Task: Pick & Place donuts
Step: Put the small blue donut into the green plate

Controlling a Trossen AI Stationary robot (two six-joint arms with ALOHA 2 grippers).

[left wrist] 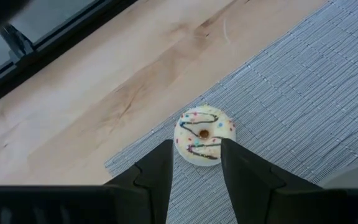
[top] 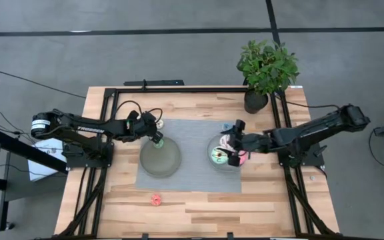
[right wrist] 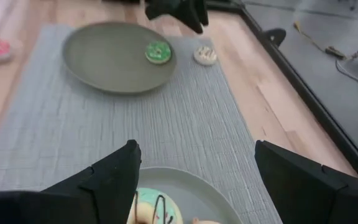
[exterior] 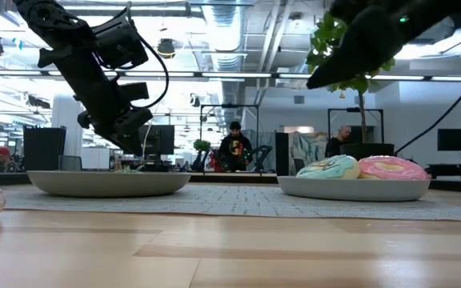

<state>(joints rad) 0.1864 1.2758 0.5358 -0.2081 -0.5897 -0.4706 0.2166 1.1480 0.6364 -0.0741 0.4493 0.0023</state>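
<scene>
Your left jaws (left wrist: 195, 167) hung open above the grey mat (left wrist: 303, 93), near its edge beside the bare wood of the table (left wrist: 104, 93). Between the two dark fingers (left wrist: 157, 171), just ahead of their tips, lay a small white donut (left wrist: 204, 134) with coloured sprinkles and a dark zigzag of icing. It rested flat on the mat and neither finger touched it.

Beyond your right jaws (right wrist: 194, 163), which stood wide apart, you saw the left plate (right wrist: 118, 57) with a small green donut (right wrist: 158, 51) lying on it near the rim. The white donut sat on the mat just beside that plate, under the left arm's dark gripper.

Directly below your right jaws was the right plate (right wrist: 194, 186), holding the large donuts: a mint-green donut (exterior: 329, 167) and a pink donut (exterior: 392, 167) lay side by side on it. Well away from both jaws, a small red donut (top: 156, 199) sat alone on the bare table near the front edge.
</scene>
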